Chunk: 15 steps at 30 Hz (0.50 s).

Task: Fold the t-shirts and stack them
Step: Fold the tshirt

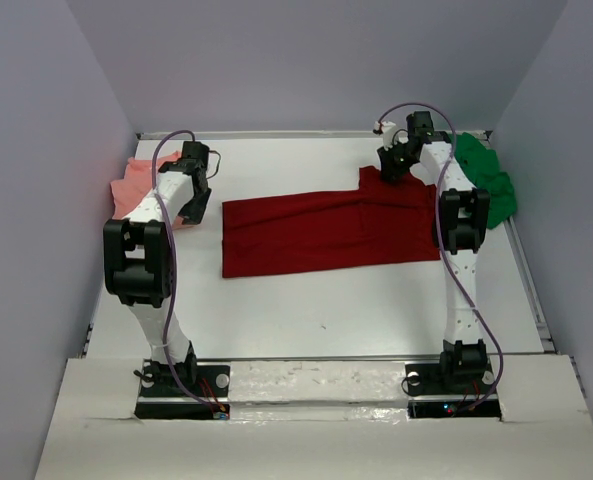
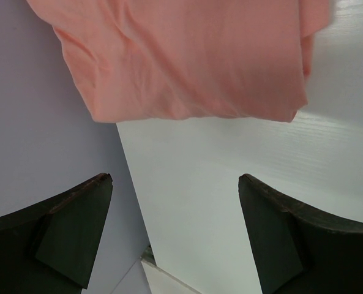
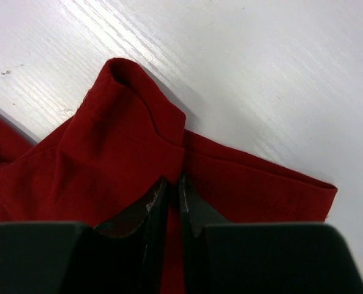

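Note:
The dark red t-shirt (image 1: pixel 321 232) lies spread in a long band across the middle of the table. My right gripper (image 1: pixel 391 165) is at its far right corner, shut on a pinched fold of the dark red cloth (image 3: pixel 126 141). The salmon pink t-shirt (image 1: pixel 134 185) lies folded at the far left, also in the left wrist view (image 2: pixel 187 55). My left gripper (image 1: pixel 198 185) is open and empty over bare table just beside it. The bright green t-shirt (image 1: pixel 488 180) lies bunched at the far right, partly hidden by the right arm.
Grey walls close in the table (image 1: pixel 306 310) on the left, back and right. The table's left edge and wall show in the left wrist view (image 2: pixel 129 184). The arm bases stand at the near edge.

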Tool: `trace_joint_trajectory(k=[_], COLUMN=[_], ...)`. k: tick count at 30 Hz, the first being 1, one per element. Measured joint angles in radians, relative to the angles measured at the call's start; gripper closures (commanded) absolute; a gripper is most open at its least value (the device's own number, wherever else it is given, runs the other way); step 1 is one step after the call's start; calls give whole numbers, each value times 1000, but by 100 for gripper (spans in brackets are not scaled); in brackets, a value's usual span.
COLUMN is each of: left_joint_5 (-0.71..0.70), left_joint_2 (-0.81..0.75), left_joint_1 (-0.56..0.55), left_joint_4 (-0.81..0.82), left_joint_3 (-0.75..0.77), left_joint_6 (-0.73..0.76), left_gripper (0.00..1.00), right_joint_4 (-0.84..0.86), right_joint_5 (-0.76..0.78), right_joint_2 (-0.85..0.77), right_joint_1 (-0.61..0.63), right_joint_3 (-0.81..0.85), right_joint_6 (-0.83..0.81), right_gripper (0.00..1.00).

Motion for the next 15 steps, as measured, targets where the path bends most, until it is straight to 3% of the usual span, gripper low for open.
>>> trace_joint_trajectory(k=[5,15], left_joint_5=[-10,-29], left_joint_2=[0,0], left_joint_1=[-3,-16], left_joint_4=[0,3], left_joint_3=[0,-4], left_joint_6=[0,4], left_gripper=[3,3], right_joint_4=[-10,-32], right_joint_5=[-3,19], right_joint_2=[0,-27], right_joint_1=[-3,-5], right_joint_3=[0,-29], right_joint_6=[-15,-44], right_gripper=[99,100])
